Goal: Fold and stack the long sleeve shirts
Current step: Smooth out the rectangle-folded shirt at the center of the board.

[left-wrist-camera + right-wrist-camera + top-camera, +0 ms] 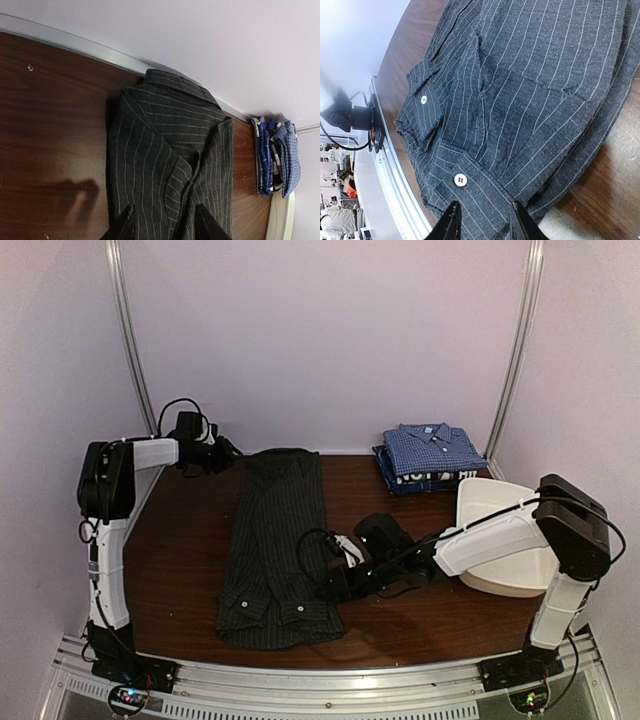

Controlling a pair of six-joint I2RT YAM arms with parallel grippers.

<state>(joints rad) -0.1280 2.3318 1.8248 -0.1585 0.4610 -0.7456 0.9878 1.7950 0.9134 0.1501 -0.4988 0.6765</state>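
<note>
A dark charcoal pinstriped shirt (277, 550) lies as a long narrow strip from the far edge of the table to the near edge, sleeves folded in. My left gripper (222, 452) hovers at its far left end; in the left wrist view it (165, 222) stands open over the striped cloth (170, 145), holding nothing. My right gripper (330, 585) is at the shirt's near right edge. In the right wrist view it (485, 220) is open above a cuff with a white button (460, 180). A blue checked shirt (432, 447) lies folded on a navy lettered shirt (425, 479) at the far right.
A white oblong tub (500, 530) stands at the right, under my right arm. The metal rail (330, 695) runs along the table's near edge. The folded stack (277, 157) shows at the right of the left wrist view, beside the tub's rim (282, 220).
</note>
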